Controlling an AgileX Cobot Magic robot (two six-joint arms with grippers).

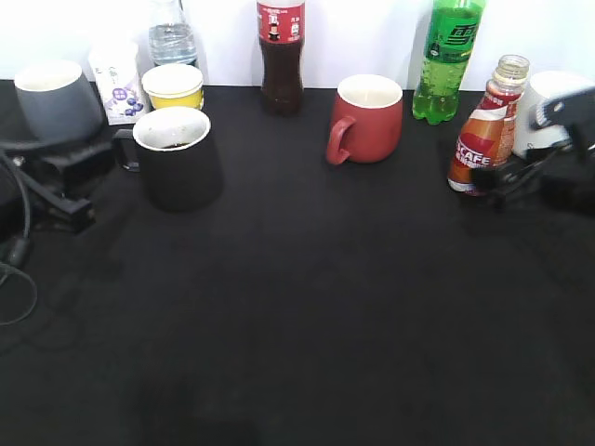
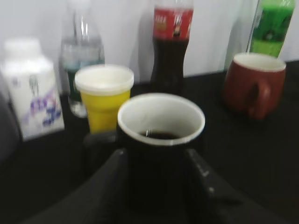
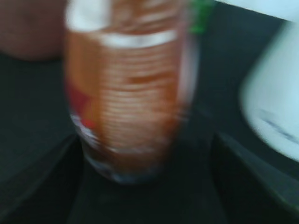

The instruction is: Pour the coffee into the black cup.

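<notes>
Key relation: the coffee bottle [image 1: 485, 137] stands at the far right of the tabletop [image 1: 325, 307], the black cup [image 1: 178, 156] far to the left, well apart, with the red mug [image 1: 366, 119] between them along the back row.
Bottle axis: leaning a little, neck toward the upper right, cap off, base on or just above the tabletop; I cannot tell which.
Nearer arm: the right tool [image 1: 507, 178] is at the bottle's lower body; the left tool [image 1: 125, 149] is off to the left of the cup.
Right tool state: spread, one finger on each side of the bottle in the right wrist view [image 3: 128, 93], with a clear gap on the right-hand side. That view is smeared, so it probably is not clamped, but I would not swear to it.
Left tool state: fingers [image 2: 205, 179] part open, clear of the cup [image 2: 161, 140]; they neither press it nor bracket it.
Coffee look: the bottle's orange, red and white label hides the level; the clear neck looks empty.
Cup look: wide black mug, white inside, with dark liquid low in the bottom, so some coffee seems to be in already.
Neighbours: yellow cup [image 2: 103, 95] and white carton [image 2: 32, 88] just behind the black cup.
</notes>
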